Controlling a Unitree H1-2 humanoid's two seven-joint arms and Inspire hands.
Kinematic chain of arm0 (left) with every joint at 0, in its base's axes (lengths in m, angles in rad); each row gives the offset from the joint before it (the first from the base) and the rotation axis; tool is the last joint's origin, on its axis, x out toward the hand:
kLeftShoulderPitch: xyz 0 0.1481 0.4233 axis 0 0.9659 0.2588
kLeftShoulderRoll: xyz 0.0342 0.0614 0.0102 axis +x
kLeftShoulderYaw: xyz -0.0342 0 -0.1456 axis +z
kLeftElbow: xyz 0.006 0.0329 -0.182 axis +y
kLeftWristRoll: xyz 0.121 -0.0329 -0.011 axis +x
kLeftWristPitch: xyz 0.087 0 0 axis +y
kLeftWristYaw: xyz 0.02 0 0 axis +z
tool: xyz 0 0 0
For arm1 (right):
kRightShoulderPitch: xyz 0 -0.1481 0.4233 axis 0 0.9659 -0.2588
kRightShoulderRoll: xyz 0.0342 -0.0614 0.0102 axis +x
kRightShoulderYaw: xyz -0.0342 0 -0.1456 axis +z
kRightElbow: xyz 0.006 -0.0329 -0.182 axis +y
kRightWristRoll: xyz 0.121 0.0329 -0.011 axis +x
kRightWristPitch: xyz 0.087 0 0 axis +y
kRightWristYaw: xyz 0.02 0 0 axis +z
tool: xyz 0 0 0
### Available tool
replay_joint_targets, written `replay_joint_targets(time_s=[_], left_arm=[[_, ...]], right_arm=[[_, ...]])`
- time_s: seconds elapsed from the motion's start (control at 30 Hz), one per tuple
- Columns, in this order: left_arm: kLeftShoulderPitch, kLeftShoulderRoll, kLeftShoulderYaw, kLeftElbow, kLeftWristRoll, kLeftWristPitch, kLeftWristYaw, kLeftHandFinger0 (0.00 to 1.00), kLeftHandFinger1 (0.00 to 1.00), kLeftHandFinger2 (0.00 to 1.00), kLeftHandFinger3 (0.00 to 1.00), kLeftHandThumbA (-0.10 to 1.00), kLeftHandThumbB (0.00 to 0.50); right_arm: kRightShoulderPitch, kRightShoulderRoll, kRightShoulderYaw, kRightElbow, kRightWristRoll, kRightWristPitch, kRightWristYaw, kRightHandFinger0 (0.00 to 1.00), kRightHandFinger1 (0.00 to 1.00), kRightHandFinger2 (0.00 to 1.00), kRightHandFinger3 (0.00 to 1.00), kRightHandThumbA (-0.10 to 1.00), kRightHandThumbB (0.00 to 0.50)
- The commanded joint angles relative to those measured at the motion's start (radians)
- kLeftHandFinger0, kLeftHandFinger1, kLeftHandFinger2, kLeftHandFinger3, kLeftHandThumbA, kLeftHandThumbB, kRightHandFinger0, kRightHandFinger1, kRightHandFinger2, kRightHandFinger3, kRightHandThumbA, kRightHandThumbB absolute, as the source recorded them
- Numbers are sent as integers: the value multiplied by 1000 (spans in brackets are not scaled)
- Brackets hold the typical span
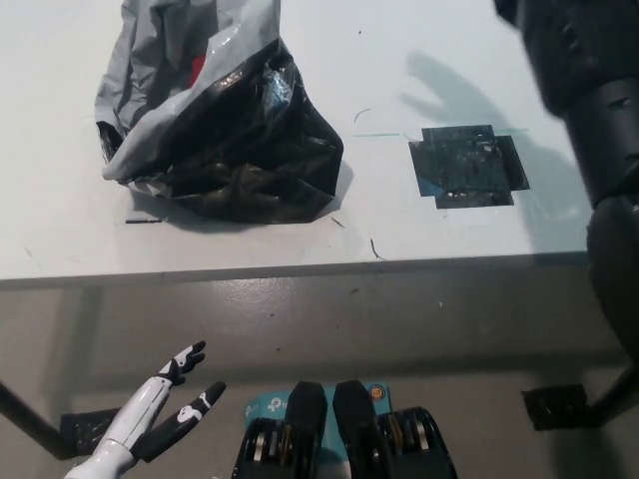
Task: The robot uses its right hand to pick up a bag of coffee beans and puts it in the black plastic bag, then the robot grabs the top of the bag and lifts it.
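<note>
The black plastic bag [235, 140] stands on the white table [419, 235] at the left, crumpled, its grey inner side showing up to the picture's top edge. A sliver of the red coffee bean bag [197, 68] shows inside its mouth. My black right arm [589, 90] crosses the upper right corner, well to the right of the bag. Its hand is out of the picture; only a spread shadow falls on the table. My white left hand [165, 404] rests open at the lower left, below the table edge.
A black tape patch [467, 166] is stuck on the table right of the bag. The table's front edge runs across the middle of the picture, with grey floor below it. Dark tape pieces [554, 405] lie on the floor.
</note>
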State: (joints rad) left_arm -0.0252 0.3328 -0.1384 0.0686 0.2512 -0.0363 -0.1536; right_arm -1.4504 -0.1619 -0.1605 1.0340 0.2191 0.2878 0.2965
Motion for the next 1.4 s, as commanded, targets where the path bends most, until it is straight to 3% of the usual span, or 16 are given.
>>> replay_joint_targets(time_s=[0.0,0.17,0.2,0.27,0.43,0.5,0.53,0.67,0.77,0.8,0.93,1.0,1.07,1.2,1.27,1.37], left_arm=[[6,9,13,-28,-8,-15,-1,1000,1000,1000,1000,866,163],[-35,7,24,-6,-18,-35,8,1000,1000,1000,1000,842,155],[-73,13,33,5,-18,-32,10,1000,1000,1000,1000,872,181],[-96,16,40,6,-24,-24,8,1000,1000,1000,1000,891,175],[-127,18,56,25,-59,-39,1,1000,1000,1000,1000,931,161],[-131,22,59,21,-61,-36,0,1000,1000,1000,1000,944,158],[-134,23,59,19,-60,-32,-1,1000,1000,1000,1000,946,152],[-153,23,62,20,-65,-19,-4,1000,1000,1000,1000,954,152],[-156,27,63,18,-67,-14,-9,1000,1000,1000,1000,964,148],[-157,29,64,18,-71,-17,-11,1000,1000,1000,1000,963,145],[-153,36,63,17,-68,-18,-14,1000,1000,1000,1000,963,144],[-149,38,62,16,-66,-18,-15,1000,1000,1000,1000,965,144],[-141,38,60,18,-67,-22,-18,1000,1000,1000,1000,952,124],[-123,37,63,15,-78,-25,-20,1000,1000,1000,1000,918,133],[-109,34,63,10,-79,-22,-19,1000,1000,1000,1000,915,136],[-82,31,59,6,-70,-22,-13,1000,1000,1000,1000,910,131]], right_arm=[[-6,-65,-88,-420,191,179,59,1000,1000,1000,1000,922,500],[121,-120,-52,-782,253,182,5,1000,1000,1000,1000,920,488],[176,-141,-48,-940,214,182,4,1000,1000,1000,1000,962,440],[257,-162,-45,-1116,163,182,-2,1000,1000,1000,1000,990,432],[490,-195,-58,-1480,117,182,-11,1000,1000,1000,1000,1000,448],[597,-201,-77,-1599,99,182,0,1000,1000,1000,1000,1000,488],[635,-197,-84,-1639,98,182,1,1000,1000,1000,1000,1000,497],[814,-205,-85,-1770,55,84,39,1000,1000,1000,1000,1000,433],[916,-192,-84,-1812,63,11,56,1000,1000,1000,1000,1000,460],[988,-162,-72,-1862,60,-3,47,1000,1000,1000,1000,1000,491],[1131,-110,-33,-1936,8,-44,38,1000,1000,1000,1000,1000,460],[1190,-91,-26,-1941,-5,-48,27,1000,1000,1000,1000,1000,497],[1256,-73,-22,-1920,-1,-71,25,1000,1000,1000,1000,1000,500],[1359,-34,0,-1878,-14,-139,24,1000,1000,1000,1000,1000,500],[1416,-2,25,-1831,-31,-199,28,1000,1000,1000,1000,1000,454],[1489,43,71,-1668,-106,-370,29,1000,1000,1000,1000,1000,351]])
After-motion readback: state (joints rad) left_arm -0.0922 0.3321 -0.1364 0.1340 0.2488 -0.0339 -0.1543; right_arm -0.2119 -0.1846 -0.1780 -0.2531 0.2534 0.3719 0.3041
